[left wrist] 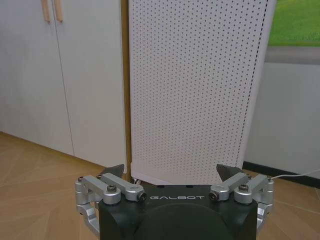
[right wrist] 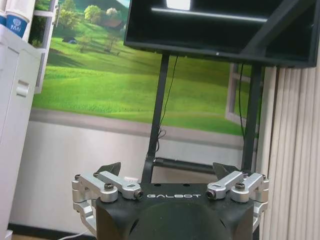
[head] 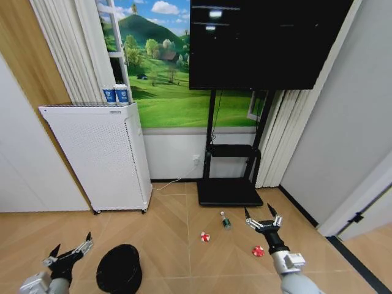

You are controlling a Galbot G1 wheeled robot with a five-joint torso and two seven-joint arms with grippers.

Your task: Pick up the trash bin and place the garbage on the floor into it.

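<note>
The trash bin (head: 119, 268), a small round black mesh wastebasket, stands on the wooden floor near the bottom of the head view. My left gripper (head: 71, 245) hovers open just left of it, apart from it. The garbage lies further right: a small clear bottle with a green label (head: 225, 220), a red-and-white crumpled piece (head: 205, 236), and another red-and-white piece (head: 258, 250). My right gripper (head: 263, 212) is open above the floor to the right of the bottle. The left wrist view shows the open left gripper (left wrist: 171, 172), the right wrist view the open right gripper (right wrist: 167, 169).
A tall white perforated appliance (head: 98, 156) with two blue cups (head: 116, 94) on top stands at the left wall. A black TV stand base (head: 228, 192) under a large screen (head: 263, 40) sits just behind the litter. A grey wall (head: 343, 135) closes the right side.
</note>
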